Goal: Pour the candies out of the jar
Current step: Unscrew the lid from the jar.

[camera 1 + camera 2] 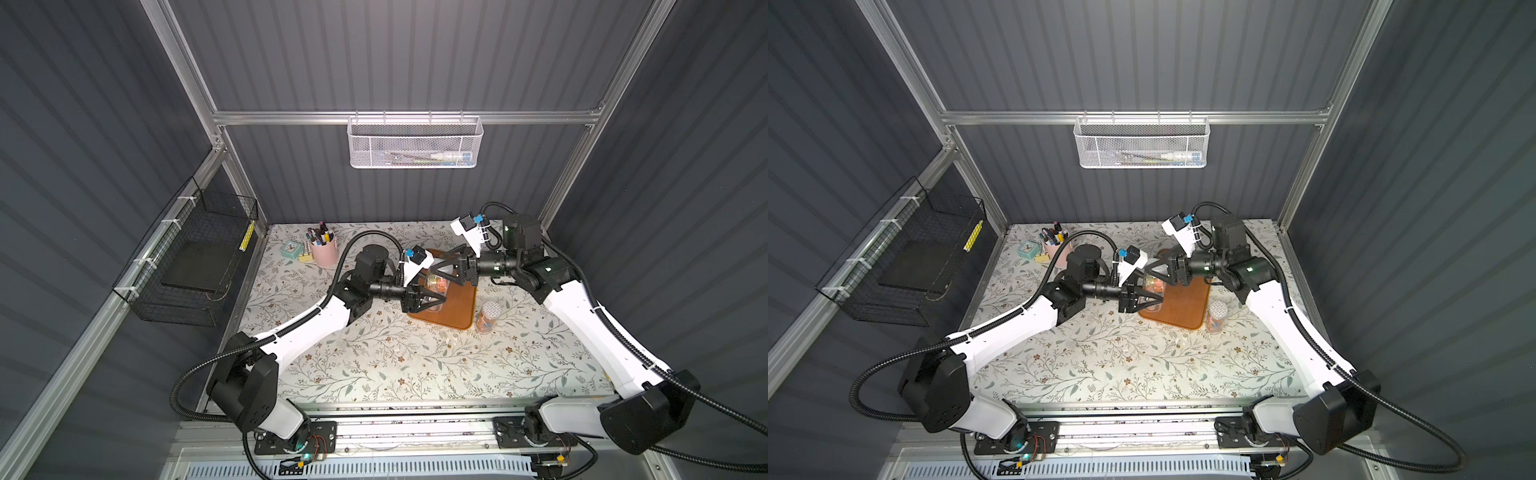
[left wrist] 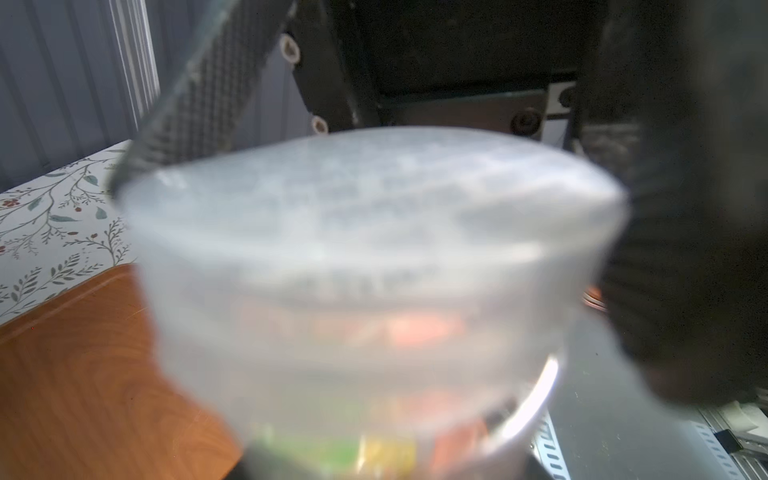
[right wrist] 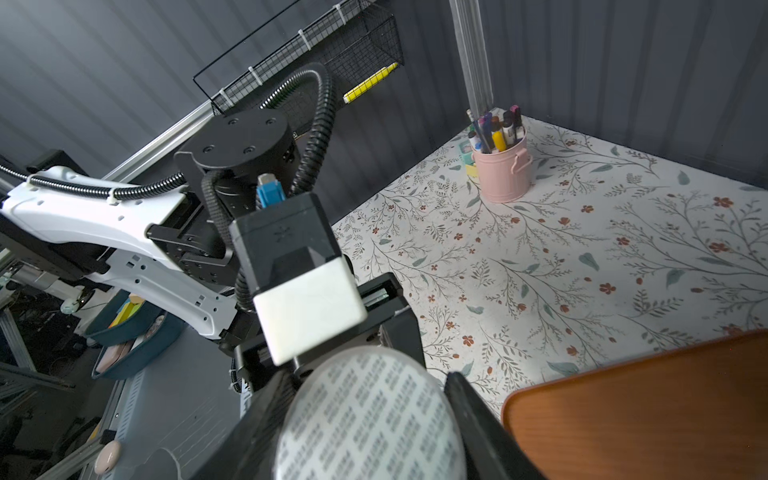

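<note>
Right gripper [image 1: 436, 272]: its fingers [image 3: 478, 419] are clamped on opposite edges of the lid [image 3: 370, 415], a whitish disc with rows of small grey print. Left gripper [image 1: 435, 302]: its fingers are closed around the clear body of the jar [image 1: 436, 291], below the lid. The two grippers meet from opposite sides, one on each part of the same jar. In the left wrist view the jar [image 2: 374, 199] fills most of the frame, blurred, and the lid sits on the jar mouth.

The candies [image 1: 439, 284] are inside the jar, seen through its wall as orange and pink patches; in the left wrist view [image 2: 419, 332] they are an out-of-focus blur under the lid.

The jar is over the far left part of the tray [image 1: 457, 309], a brown wooden board with rounded corners. It does not touch the tray.

A second jar [image 1: 487, 318], lidded and also holding candies, stands upright on the table [image 1: 395, 365], just beside the tray's right edge.
</note>
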Robot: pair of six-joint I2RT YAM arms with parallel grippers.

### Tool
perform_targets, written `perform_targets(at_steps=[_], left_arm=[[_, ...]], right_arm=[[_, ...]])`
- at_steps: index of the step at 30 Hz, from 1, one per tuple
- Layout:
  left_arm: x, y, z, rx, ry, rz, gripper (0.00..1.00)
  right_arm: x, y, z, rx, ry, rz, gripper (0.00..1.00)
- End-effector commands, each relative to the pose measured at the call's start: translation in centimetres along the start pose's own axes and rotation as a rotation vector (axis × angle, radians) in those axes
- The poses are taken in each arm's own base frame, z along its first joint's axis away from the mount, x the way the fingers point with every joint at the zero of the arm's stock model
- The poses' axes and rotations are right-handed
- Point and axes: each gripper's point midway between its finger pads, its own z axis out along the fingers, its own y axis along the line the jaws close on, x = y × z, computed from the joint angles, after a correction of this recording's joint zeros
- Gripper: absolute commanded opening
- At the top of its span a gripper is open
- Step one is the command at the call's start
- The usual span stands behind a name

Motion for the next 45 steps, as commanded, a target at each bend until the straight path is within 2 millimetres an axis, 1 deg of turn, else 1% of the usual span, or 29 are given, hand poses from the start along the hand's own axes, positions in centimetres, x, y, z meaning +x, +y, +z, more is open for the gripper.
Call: perform_targets(at_steps=[1,2,3,5,7,9,11,12,14,18,23,27,29,32,35,37,40,45], left_arm=[[0.0,-0.9,0.6,0.034,0.023,0.019,0.00],[0.1,-0.6,0.6,0.015,0.028,0.016,0.00],[0.2,-0.2,0.6,-0.008,0.034,0.015,0.00],[0.4,0.8,0.3,-0.080,0.048,0.015,0.00],[0.6,1.8,0.1,-0.143,0.058,0.018,0.00],[0.7,2.7,-0.2,-0.202,0.063,0.016,0.00],[0.8,3.4,-0.4,-0.249,0.063,0.015,0.00],[0.8,3.7,-0.5,-0.269,0.063,0.016,0.00],[0.8,3.7,-0.5,-0.275,0.059,0.019,0.00],[0.6,3.9,-0.4,-0.273,0.053,0.024,0.00],[0.5,3.5,-0.4,-0.262,0.051,0.032,0.00],[0.6,3.0,-0.5,-0.253,0.048,0.040,0.00],[0.6,2.8,-0.5,-0.248,0.045,0.044,0.00],[0.6,2.6,-0.5,-0.239,0.043,0.050,0.00],[0.7,2.4,-0.5,-0.238,0.045,0.051,0.00],[0.7,2.4,-0.6,-0.237,0.044,0.055,0.00],[0.5,2.2,-0.7,-0.240,0.037,0.062,0.00],[0.0,1.9,-1.0,-0.240,0.019,0.076,0.00]], right_arm=[[-2.1,4.1,-0.8,-0.129,-0.050,-0.116,0.54],[-2.1,3.8,-0.8,-0.109,-0.047,-0.113,0.58],[-2.0,3.2,-0.8,-0.070,-0.045,-0.102,0.65],[-1.9,1.9,-0.9,0.015,-0.043,-0.078,0.73],[-1.4,0.0,-1.1,0.125,-0.029,-0.034,0.80],[-1.0,-1.8,-1.5,0.238,-0.026,0.005,0.83],[-0.6,-3.0,-2.0,0.325,-0.022,0.037,0.82],[-0.4,-3.2,-2.2,0.350,-0.017,0.046,0.82],[0.2,-3.5,-2.1,0.364,-0.017,0.066,0.82],[1.1,-3.6,-1.4,0.330,0.001,0.092,0.81],[0.7,-3.7,-1.2,0.321,-0.008,0.086,0.84],[1.2,-4.3,-0.7,0.286,0.010,0.125,0.86],[1.4,-4.1,-0.3,0.248,0.013,0.145,0.86],[1.4,-3.7,0.1,0.203,0.006,0.159,0.86],[0.7,-3.3,0.2,0.163,-0.020,0.152,0.84],[0.8,-3.2,0.2,0.144,-0.018,0.159,0.83],[1.1,-3.2,0.3,0.127,-0.012,0.177,0.81],[1.7,-3.6,0.4,0.125,-0.003,0.192,0.81]])
